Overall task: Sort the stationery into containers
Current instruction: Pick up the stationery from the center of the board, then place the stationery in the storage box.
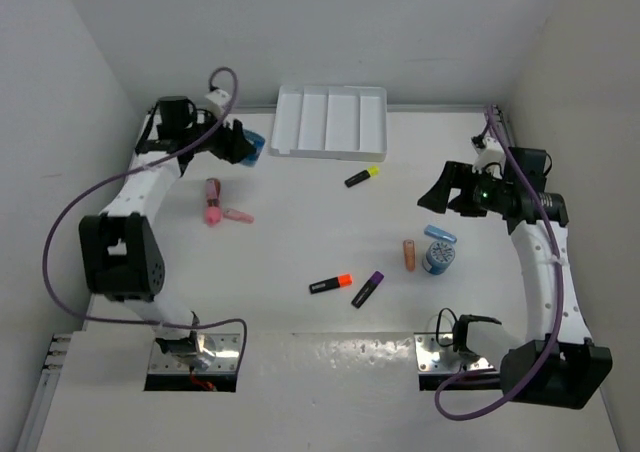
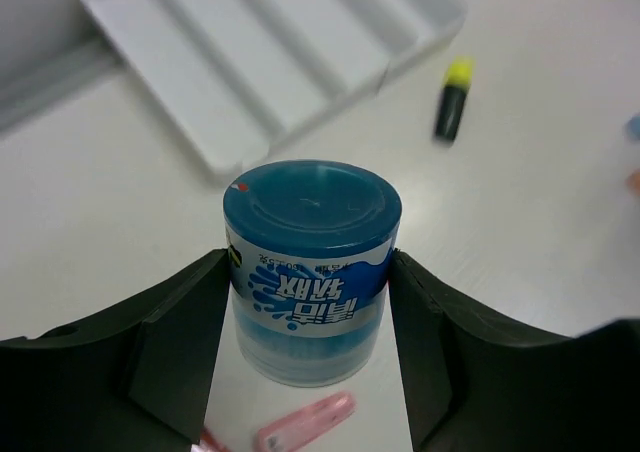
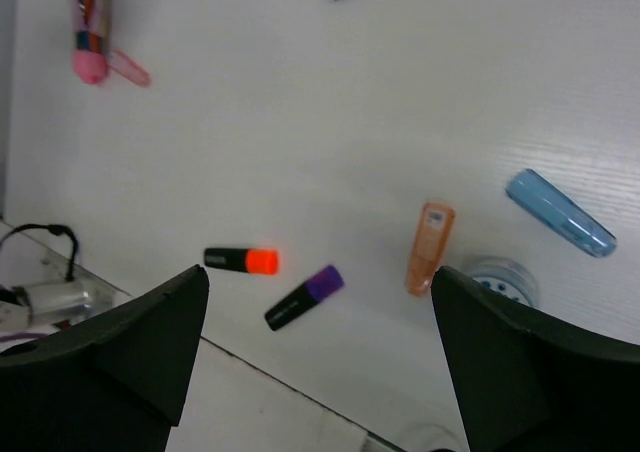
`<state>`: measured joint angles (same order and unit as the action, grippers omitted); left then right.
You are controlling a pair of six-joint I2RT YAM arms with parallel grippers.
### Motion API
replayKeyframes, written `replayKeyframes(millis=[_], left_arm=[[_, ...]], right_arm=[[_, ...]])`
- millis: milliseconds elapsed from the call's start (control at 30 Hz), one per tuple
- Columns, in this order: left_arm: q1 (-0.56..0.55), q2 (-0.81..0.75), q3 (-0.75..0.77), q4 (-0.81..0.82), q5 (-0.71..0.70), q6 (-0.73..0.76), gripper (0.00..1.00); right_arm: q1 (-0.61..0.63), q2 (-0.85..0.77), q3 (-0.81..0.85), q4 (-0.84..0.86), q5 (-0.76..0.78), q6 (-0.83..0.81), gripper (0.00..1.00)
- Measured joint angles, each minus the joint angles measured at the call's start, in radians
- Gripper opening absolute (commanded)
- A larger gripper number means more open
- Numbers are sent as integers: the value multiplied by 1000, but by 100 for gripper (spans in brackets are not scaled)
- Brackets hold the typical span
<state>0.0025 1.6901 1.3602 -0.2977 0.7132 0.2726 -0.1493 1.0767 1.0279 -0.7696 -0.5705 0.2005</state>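
- While the left tool [image 1: 240, 144] hangs just beside the near-left corner of the white tray [image 1: 282, 124], its two fingers are closed on the sides of a blue tub [image 2: 312, 232], which is held upside down between them, lid down.
- The tub is clear of the counter [image 1: 300, 232]; a pink stick [image 2: 305, 424] shows below it in the left wrist view.
- No item shows in any of the tray's four long compartments, so I judge this to be the first delivery: the carry is nearly done and the drop is not yet made.
- Next, the tub wants a short move toward the tray, over its rim and above one compartment, then a slow parting of the fingers. Being round, it may roll or tip if let go high or tilted.
- Over on the right, the right tool [image 3: 318, 347] is spread wide and holds nothing, hovering above the counter.
- Waiting on the counter are a yellow highlighter [image 1: 362, 176] near the tray, an orange highlighter [image 1: 330, 284] and a purple highlighter [image 1: 368, 289] side by side, a peach stick [image 1: 409, 255], and a second blue tub [image 1: 438, 259] just beside it.
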Motion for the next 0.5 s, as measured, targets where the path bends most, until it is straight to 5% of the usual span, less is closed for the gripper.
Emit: replayKeyframes(millis=[233, 500], left_arm=[[11, -313, -182, 503, 75, -770, 0], [-66, -232, -233, 544, 107, -1394, 0]], right_arm=[[79, -16, -8, 196, -46, 181, 83], [349, -117, -29, 549, 178, -68, 78]])
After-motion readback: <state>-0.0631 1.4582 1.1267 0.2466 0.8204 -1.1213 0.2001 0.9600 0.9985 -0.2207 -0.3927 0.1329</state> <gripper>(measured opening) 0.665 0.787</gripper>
